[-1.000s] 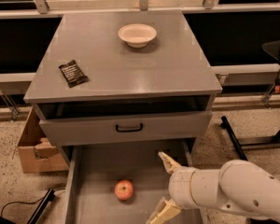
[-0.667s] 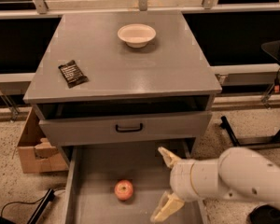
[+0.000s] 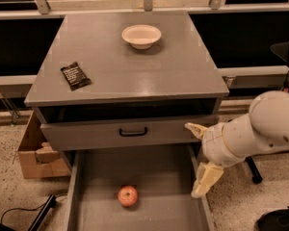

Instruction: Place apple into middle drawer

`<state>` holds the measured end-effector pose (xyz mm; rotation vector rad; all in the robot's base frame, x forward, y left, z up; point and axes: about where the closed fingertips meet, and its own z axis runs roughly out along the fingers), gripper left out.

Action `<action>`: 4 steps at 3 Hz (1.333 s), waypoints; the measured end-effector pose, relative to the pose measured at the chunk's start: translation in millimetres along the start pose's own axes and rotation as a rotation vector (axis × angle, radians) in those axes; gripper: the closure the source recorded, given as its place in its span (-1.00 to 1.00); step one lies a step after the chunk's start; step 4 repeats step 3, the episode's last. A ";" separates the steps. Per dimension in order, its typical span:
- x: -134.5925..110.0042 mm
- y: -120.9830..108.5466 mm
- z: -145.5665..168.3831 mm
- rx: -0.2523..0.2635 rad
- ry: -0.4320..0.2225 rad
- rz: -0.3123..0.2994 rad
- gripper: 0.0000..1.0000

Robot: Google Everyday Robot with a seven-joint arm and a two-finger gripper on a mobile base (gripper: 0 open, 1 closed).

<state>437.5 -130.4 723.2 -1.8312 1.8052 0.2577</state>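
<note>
The apple [image 3: 128, 196] is small, round and red-orange. It lies on the bare grey floor of the middle drawer [image 3: 154, 170], which is pulled wide open at the bottom of the view. My gripper [image 3: 199, 161] is open and empty, over the drawer's right wall, to the right of the apple and apart from it. One fingertip [image 3: 191, 127] points up near the upper drawer, the other [image 3: 198, 192] points down by the drawer's side wall. The white arm [image 3: 265, 126] comes in from the right.
The grey cabinet top [image 3: 149, 71] carries a white bowl [image 3: 141, 35] and a dark snack packet [image 3: 75, 75]. A drawer with a black handle [image 3: 133, 132] sits above the open one. A cardboard box [image 3: 38, 155] stands on the floor at the left. A cable [image 3: 19, 211] lies at the lower left.
My gripper and arm have moved right and upward, out of the drawer toward its right wall. The apple stays where it lay on the drawer floor.
</note>
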 end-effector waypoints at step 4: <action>5.4 55.0 -81.0 -0.048 0.411 -0.046 -1.00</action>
